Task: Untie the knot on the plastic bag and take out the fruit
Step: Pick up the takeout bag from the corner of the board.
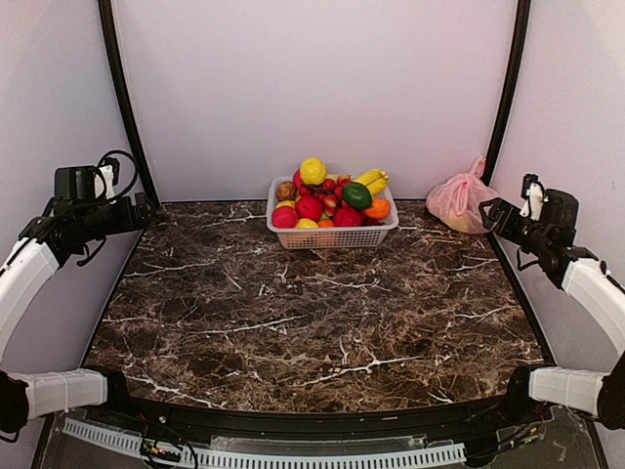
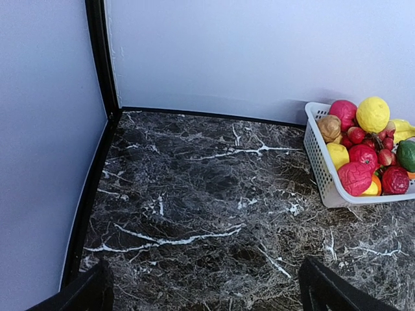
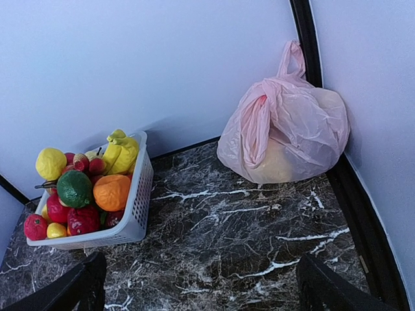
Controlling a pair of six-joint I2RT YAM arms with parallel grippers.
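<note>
**Left arm** [image 1: 27, 276]: raised at the table's [image 1: 293, 322] left edge, with the wrist held high by the side wall. The jaws point inward and down over the back-left of the table. In the wrist view both fingers [image 2: 91, 295] sit at the frame's lower corners, wide apart with nothing between them, so the jaws are open and clear of the surface.

**Right arm** [image 1: 591, 288]: mirrored at the right edge, wrist high, with the jaws aimed toward the back-right corner. Its fingers [image 3: 331, 288] are likewise spread wide and empty. They are near the bag but not touching it.

**Bag** [image 3: 292, 129]: pink and crinkled, resting on the table in the back-right corner against the walls.

**Knot** [image 3: 283, 81]: tied at the bag's top, with one handle ear standing up above it.

**Fruit** [image 3: 277, 163]: inside the bag, showing only as a pale yellowish mass through the film. Individual pieces cannot be made out.

**Basket** [image 1: 337, 236]: white, at back centre and well apart from the bag, heaped with mixed produce [image 1: 332, 200].
</note>
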